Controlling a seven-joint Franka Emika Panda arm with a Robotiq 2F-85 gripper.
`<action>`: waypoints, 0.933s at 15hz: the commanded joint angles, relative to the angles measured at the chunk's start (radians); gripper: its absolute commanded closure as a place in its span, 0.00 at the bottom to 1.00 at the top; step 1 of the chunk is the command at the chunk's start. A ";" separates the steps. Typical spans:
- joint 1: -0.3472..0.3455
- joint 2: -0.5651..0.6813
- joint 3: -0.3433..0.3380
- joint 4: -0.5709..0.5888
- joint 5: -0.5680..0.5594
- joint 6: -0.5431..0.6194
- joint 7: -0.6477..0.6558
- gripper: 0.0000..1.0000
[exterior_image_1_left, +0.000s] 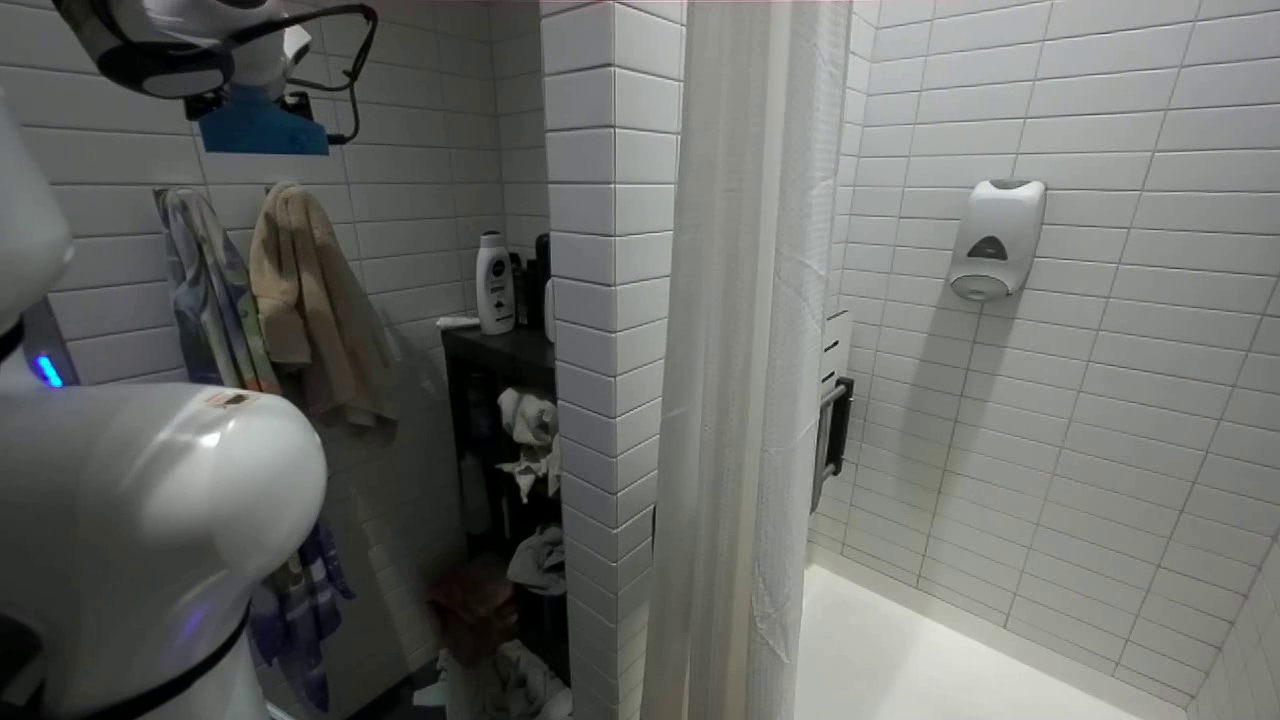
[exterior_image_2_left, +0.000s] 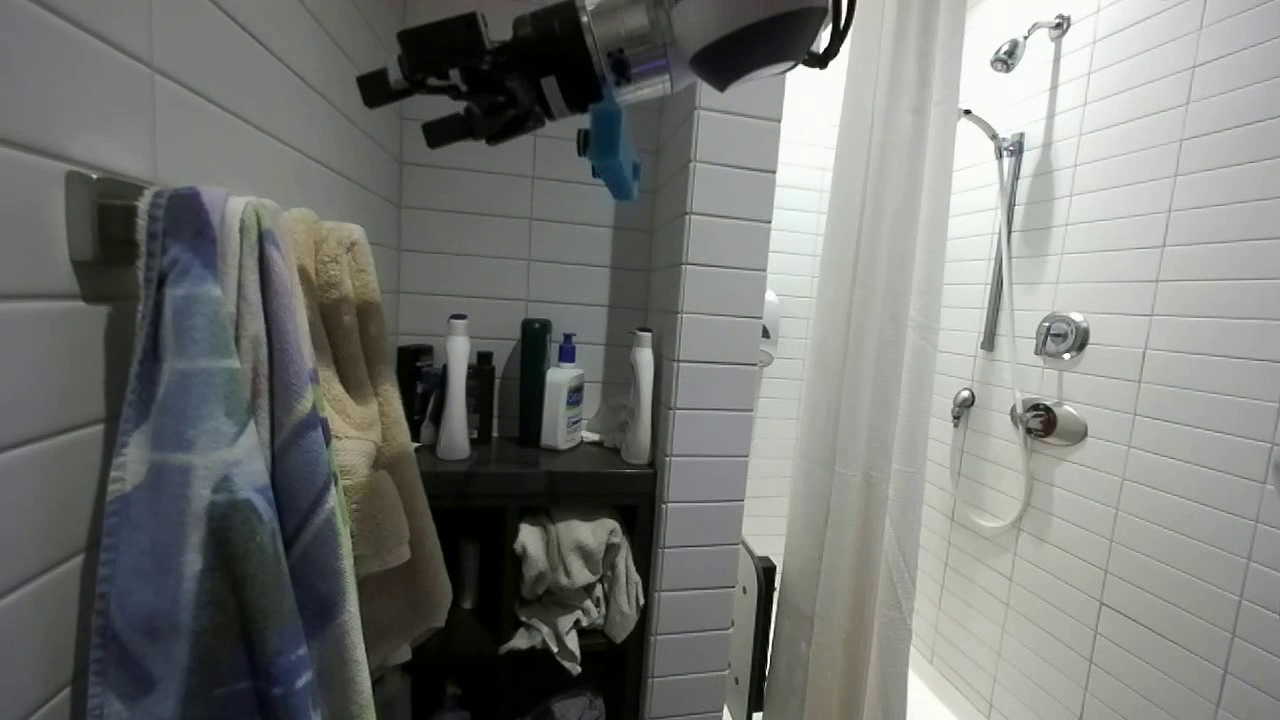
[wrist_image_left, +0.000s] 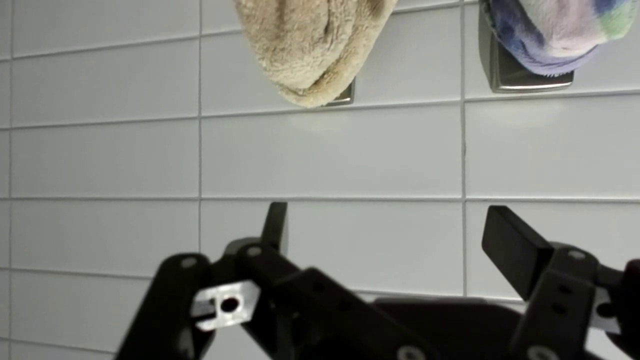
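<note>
My gripper (wrist_image_left: 390, 227) stands wide open in the wrist view, its black fingers far apart and only white wall tiles seen between them. An exterior view shows the same gripper (exterior_image_2_left: 410, 110) high up, above the hanging towels and apart from them. A tan towel (wrist_image_left: 315, 50) and a blue, purple and white patterned towel (wrist_image_left: 555, 30) hang from metal wall hooks. In both exterior views the tan towel (exterior_image_1_left: 300, 280) (exterior_image_2_left: 365, 400) hangs beside the patterned towel (exterior_image_1_left: 205, 285) (exterior_image_2_left: 200, 400). Elsewhere, a blue bracket (exterior_image_1_left: 262, 122) on the wrist shows, while the fingers are hidden.
A dark shelf (exterior_image_2_left: 540, 482) in the corner bears several bottles, with a crumpled cloth (exterior_image_2_left: 575, 570) hanging out below. Beside it rises a tiled pillar (exterior_image_2_left: 715, 400), then a white shower curtain (exterior_image_2_left: 860, 400). A soap dispenser (exterior_image_1_left: 1000, 240) is on the shower wall.
</note>
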 joint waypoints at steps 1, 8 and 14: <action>-0.002 -0.043 0.005 -0.055 -0.016 -0.049 0.101 0.00; -0.007 -0.107 -0.002 -0.137 -0.055 -0.165 0.283 0.00; -0.024 -0.111 -0.012 -0.107 0.077 -0.354 0.300 0.00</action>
